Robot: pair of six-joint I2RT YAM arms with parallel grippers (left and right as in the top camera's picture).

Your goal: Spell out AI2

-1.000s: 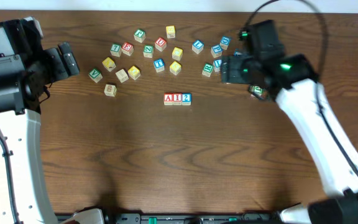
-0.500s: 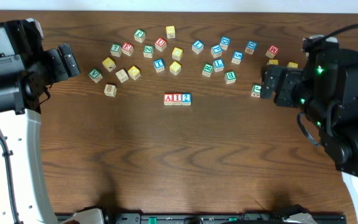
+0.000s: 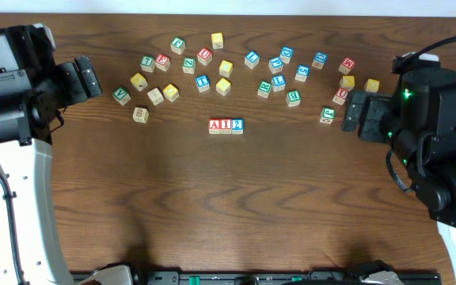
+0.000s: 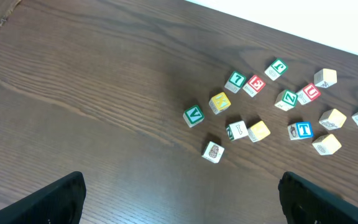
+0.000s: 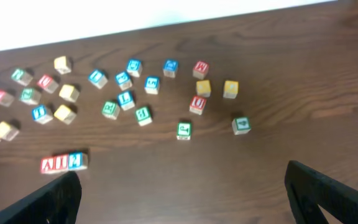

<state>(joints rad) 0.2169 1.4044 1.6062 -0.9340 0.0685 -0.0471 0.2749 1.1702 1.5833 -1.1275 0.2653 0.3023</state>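
Note:
Three blocks stand side by side in a row at the table's middle: a red A (image 3: 215, 125), a red I (image 3: 226, 125) and a blue 2 (image 3: 237, 125). The row also shows at the lower left of the right wrist view (image 5: 64, 162). My left gripper (image 3: 85, 77) is open and empty at the far left, well away from the row; its fingers frame bare table in the left wrist view (image 4: 182, 199). My right gripper (image 3: 355, 115) is open and empty at the right, apart from the row, as the right wrist view (image 5: 185, 196) also shows.
Many loose letter blocks lie scattered behind the row, from a left cluster (image 3: 155, 95) to a right cluster (image 3: 279, 75). A green block (image 3: 328, 115) and a red one (image 3: 340, 96) lie close to my right gripper. The table's far edge (image 3: 228, 13) runs along the top.
My right arm has pulled back to the right, away from the loose blocks, uncovering several of them. The row and my left arm have not moved.

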